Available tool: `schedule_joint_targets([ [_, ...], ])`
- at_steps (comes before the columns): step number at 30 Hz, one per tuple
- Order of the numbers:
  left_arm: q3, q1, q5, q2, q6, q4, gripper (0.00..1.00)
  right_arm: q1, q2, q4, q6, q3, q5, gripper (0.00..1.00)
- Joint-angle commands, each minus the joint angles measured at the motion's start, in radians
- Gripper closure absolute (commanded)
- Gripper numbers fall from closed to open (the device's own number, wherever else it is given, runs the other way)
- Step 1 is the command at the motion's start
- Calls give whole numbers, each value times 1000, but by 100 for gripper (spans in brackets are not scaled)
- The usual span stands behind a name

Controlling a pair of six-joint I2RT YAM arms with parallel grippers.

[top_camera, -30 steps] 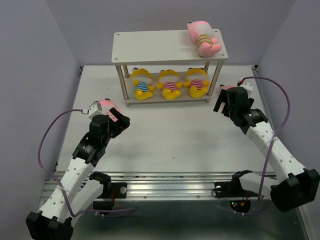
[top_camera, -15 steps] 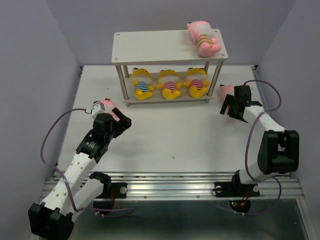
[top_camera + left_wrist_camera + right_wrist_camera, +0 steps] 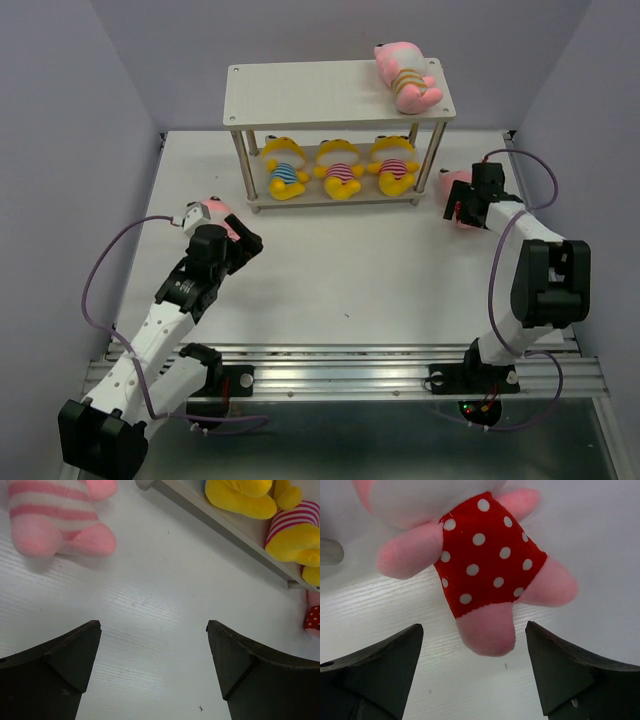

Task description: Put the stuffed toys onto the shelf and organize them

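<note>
**Top view.** The shelf (image 3: 335,95) stands at the upper centre of the frame on the desk (image 3: 350,280). Three yellow toys (image 3: 340,168) in striped outfits sit side by side on its lower board. A reclining pink toy (image 3: 405,78) lies at the right end of the upper board. Two toys are on the desk and not yet shelved.

**Left wrist view.** The pink-striped toy (image 3: 55,515) lies at the upper left. Your left gripper (image 3: 152,625) has its jaws spread and holds nothing. The toy is ahead of it and to the left, not touching.

**Right wrist view.** The polka-dot toy (image 3: 485,565), pink in a red dotted outfit, fills the upper centre. In the top view it lies just right of the shelf's right legs. Your right gripper (image 3: 473,626) is likewise spread and empty. One leg of the toy points toward the gap between the fingertips and touches neither.

**Handling.** Judge these toys to be light, soft and compressible, with a plush surface that resists slipping and nothing that could break. The limbs look floppy, so take hold across the torso, over the outfit. A pinch on a leg would likely let the body dangle and swing.

**Markings.** No brand, label or writing can be read.
</note>
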Motion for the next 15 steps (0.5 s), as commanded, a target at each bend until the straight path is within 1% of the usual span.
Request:
schedule_joint_targets([
  [1,13,1,-24,4,12,29,1,-8,14,63,-26,44,-27,14],
  [3,13,1,-25,3,13,27,1,-8,20,63,-17,38,-24,15],
  [4,13,1,-28,3,12,27,1,-8,22,63,-14,37,-18,19],
  [9,15,1,-28,4,15,27,1,-8,37,70,-6,41,9,28],
  [13,15,1,-28,3,16,27,1,-8,40,73,2,43,29,53],
  [14,15,0,-30,1,15,27,1,-8,36,75,5,43,37,68],
  [15,16,1,-30,1,16,27,1,-8,33,76,5,40,40,72],
])
